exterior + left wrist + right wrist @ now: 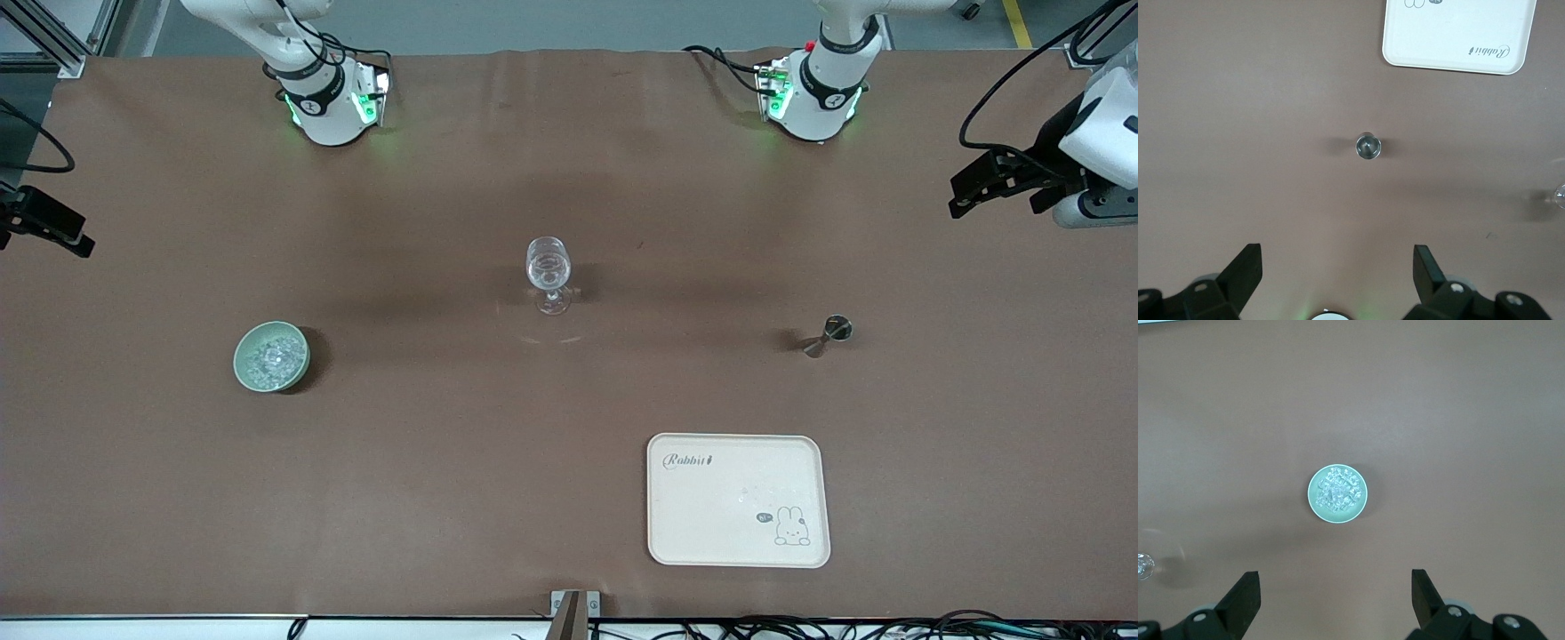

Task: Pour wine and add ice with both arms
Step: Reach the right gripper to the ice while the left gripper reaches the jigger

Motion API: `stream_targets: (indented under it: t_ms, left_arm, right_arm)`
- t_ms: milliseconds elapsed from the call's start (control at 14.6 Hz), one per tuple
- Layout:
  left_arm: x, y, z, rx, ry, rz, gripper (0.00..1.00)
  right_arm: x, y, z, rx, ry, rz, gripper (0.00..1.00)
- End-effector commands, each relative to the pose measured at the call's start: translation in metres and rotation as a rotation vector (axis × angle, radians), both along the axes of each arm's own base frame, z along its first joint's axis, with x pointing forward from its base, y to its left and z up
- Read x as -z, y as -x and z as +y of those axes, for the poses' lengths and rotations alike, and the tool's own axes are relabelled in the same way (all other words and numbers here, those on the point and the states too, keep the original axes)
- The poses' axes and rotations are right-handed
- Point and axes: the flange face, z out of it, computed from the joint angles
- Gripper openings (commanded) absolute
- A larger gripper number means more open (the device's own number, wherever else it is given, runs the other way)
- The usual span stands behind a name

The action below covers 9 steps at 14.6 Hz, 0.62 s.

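Note:
A clear stemmed glass (548, 267) stands upright mid-table. A pale green bowl (244, 347) holding the ice (274, 357) sits toward the right arm's end. A small metal jigger (829, 334) stands toward the left arm's end. My left gripper (969, 191) is open and empty, high in the air over that end; its wrist view (1338, 252) looks down on the jigger (1368, 146). My right gripper (53, 227) is open and empty, high over its own end; its wrist view (1335, 576) looks down on the bowl (1315, 501) and ice (1340, 488).
A cream tray (738, 533) with a rabbit print lies nearer the front camera than the jigger; it also shows in the left wrist view (1458, 33). The brown table cover spans the whole table. Cables run along the table's front edge.

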Motion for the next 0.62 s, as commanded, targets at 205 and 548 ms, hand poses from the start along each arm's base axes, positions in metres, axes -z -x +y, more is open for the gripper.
stream_targets:
  t_ms: [205,548]
  left_arm:
    - [-0.002,-0.015,0.003,-0.016,-0.006,0.012,1.0]
    - [0.042,-0.047,0.027,-0.063,-0.005,0.08,1.0]
  right_arm:
    - [0.001,0.0,0.0,-0.012,0.005,-0.017,1.0]
    - [0.013,-0.006,-0.001,-0.009,0.007,-0.002,1.0]
